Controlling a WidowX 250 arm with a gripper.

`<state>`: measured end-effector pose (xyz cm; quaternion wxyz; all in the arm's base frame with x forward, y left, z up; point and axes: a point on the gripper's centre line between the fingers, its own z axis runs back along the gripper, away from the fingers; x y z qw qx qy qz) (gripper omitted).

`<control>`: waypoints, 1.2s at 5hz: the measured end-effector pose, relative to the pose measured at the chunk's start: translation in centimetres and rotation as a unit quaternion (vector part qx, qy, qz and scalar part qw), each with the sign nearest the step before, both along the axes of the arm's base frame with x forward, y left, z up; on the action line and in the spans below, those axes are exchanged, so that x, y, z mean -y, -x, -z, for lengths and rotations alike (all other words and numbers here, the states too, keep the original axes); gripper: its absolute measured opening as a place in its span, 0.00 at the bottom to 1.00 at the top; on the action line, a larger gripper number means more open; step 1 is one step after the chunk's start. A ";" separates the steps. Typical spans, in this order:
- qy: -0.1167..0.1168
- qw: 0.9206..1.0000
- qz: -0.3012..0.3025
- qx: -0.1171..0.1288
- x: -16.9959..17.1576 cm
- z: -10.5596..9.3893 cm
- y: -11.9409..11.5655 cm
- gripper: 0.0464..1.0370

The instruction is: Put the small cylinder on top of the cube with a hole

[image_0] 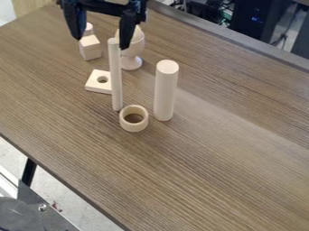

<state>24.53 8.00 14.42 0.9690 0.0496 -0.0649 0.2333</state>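
A grey metal plate (54, 220) lies near left, beside the wood-grain bench (199, 167); cables (218, 8) tangle beyond. My hand (101, 43) hangs open, far left, near the small cylinder (89, 29) at the near right side of the cube (91, 48).

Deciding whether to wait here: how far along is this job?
Not done yet, it seems: the holed block has its hole uncovered. The open gripper holds nothing. Picking up and placing the cylinder probably remain, though I can't tell whether the small round piece rests on or behind the farther block.
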 end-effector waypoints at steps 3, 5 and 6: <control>0.002 1.000 0.013 -0.014 0.9 2.7 -1.4 0.64; -0.002 1.000 0.011 -0.012 0.8 2.8 -1.5 0.22; -0.005 1.000 0.006 -0.015 0.6 2.6 -1.2 0.22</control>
